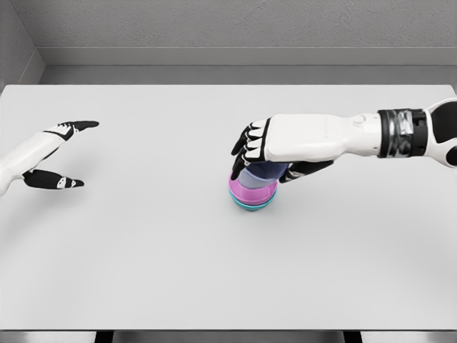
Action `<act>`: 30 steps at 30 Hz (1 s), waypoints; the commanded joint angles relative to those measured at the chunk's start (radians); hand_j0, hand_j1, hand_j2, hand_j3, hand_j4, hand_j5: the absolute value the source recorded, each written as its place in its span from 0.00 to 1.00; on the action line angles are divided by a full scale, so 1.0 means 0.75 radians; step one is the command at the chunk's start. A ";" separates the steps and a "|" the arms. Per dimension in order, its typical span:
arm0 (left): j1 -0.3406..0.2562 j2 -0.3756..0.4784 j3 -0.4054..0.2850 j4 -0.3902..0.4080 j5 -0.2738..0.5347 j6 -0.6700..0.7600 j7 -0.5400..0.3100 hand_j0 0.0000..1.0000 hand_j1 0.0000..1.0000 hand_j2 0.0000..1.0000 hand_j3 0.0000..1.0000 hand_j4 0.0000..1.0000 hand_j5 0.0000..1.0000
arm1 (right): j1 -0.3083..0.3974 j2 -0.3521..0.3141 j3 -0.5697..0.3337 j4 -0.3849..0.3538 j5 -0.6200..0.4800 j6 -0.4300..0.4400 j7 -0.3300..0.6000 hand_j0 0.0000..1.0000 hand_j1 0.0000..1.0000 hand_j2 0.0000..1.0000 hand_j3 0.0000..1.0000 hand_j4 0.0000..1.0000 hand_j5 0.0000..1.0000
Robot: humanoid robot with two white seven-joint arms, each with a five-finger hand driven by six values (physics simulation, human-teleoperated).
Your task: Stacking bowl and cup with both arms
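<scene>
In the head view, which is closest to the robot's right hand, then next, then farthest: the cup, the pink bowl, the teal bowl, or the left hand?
1. Cup: under the right hand, in its fingers.
2. Pink bowl: just below the cup.
3. Teal bowl: bottom of the stack.
4. Left hand: far across the table, open.

1. I am looking down from my head camera, facing forward over the white table (143, 271) toward the grey back wall (235, 21).
2. My arms are entering from both sides.
3. Only one view is running; nothing shared.
</scene>
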 commanded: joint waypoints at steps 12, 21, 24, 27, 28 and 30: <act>-0.002 -0.012 0.000 -0.001 0.011 0.003 0.001 1.00 1.00 1.00 1.00 1.00 1.00 | -0.002 0.048 0.033 0.084 0.013 0.013 -0.001 0.72 0.72 0.72 0.72 0.72 0.72; -0.002 -0.012 0.000 -0.001 0.011 0.003 0.001 1.00 1.00 1.00 1.00 1.00 1.00 | 0.000 0.050 0.058 0.092 0.025 0.013 -0.001 0.73 0.73 0.73 0.73 0.73 0.73; -0.002 -0.012 0.000 -0.001 0.011 0.003 0.001 1.00 1.00 1.00 1.00 1.00 1.00 | 0.002 0.050 0.060 0.094 0.027 0.013 -0.001 0.73 0.73 0.73 0.73 0.73 0.73; -0.002 -0.012 0.000 -0.001 0.011 0.003 0.001 1.00 1.00 1.00 1.00 1.00 1.00 | 0.002 0.054 0.060 0.104 0.035 0.013 -0.001 0.73 0.73 0.73 0.73 0.73 0.73; -0.002 -0.012 0.000 -0.001 0.011 0.003 0.001 1.00 1.00 1.00 1.00 1.00 1.00 | 0.002 0.054 0.062 0.106 0.035 0.013 -0.001 0.73 0.73 0.73 0.73 0.73 0.73; -0.002 -0.012 0.000 -0.001 0.011 0.003 0.001 1.00 1.00 1.00 1.00 1.00 1.00 | 0.004 0.066 0.068 0.114 0.037 0.011 -0.001 0.73 0.73 0.73 0.73 0.73 0.73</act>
